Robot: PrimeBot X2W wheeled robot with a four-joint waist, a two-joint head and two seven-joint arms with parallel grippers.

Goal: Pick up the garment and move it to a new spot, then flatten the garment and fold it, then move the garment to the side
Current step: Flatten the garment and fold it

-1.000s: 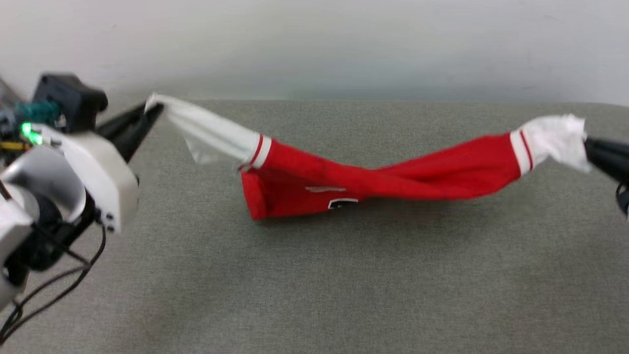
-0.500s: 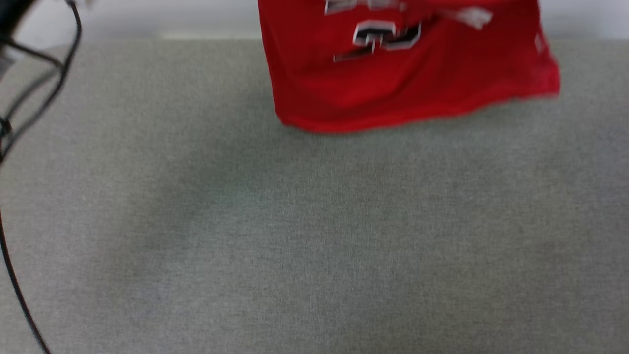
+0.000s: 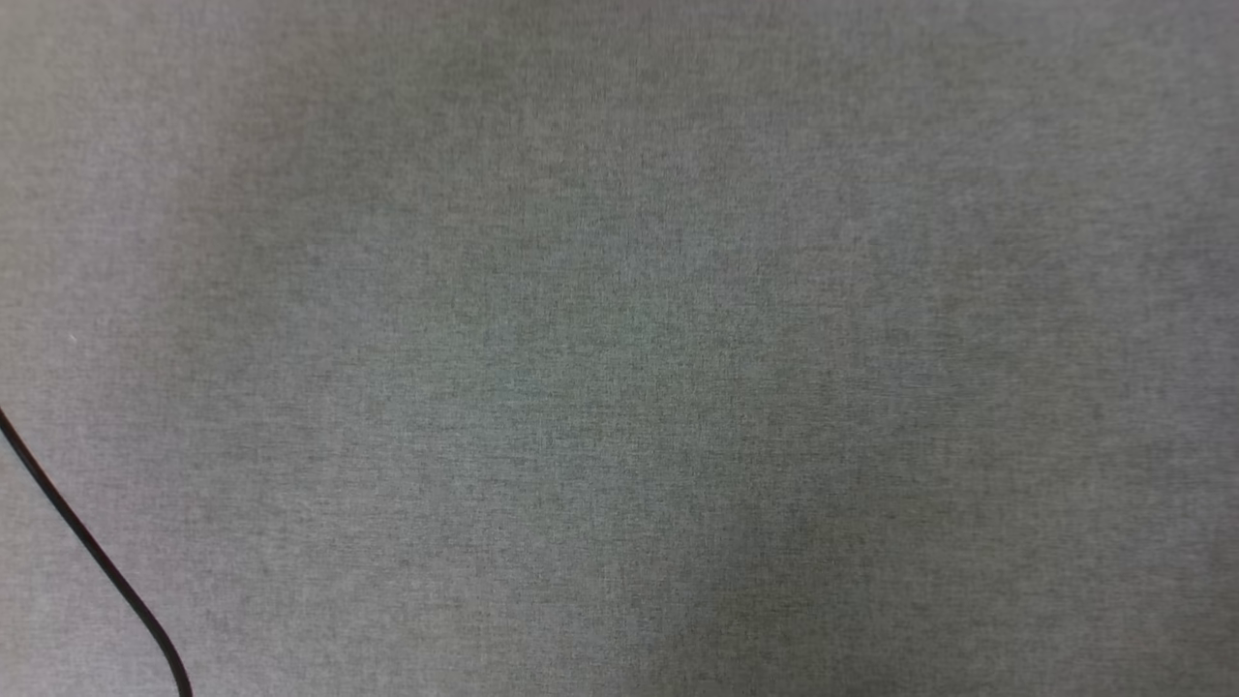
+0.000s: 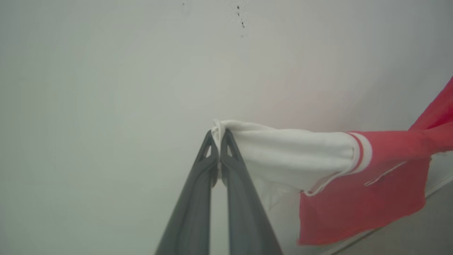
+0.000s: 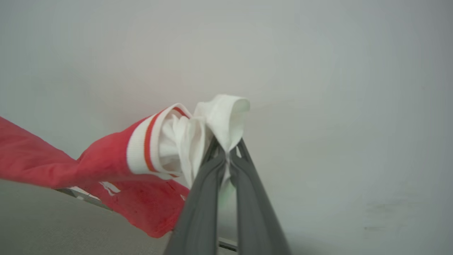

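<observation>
The garment, a red jersey with white sleeve panels and red-white striped trim, hangs in the air in front of a pale wall. In the left wrist view my left gripper is shut on the tip of one white sleeve, and the red body trails off to the right. In the right wrist view my right gripper is shut on the bunched end of the other white sleeve, with the garment stretching away to the left above the grey table.
The head view looks straight down on the grey fabric table top. A black cable crosses its lower left corner. The pale wall stands close behind the held garment.
The head camera has tipped down, so the garment and both grippers have left its picture. Before that, both arms had lifted the garment, still gripped by both sleeves.
</observation>
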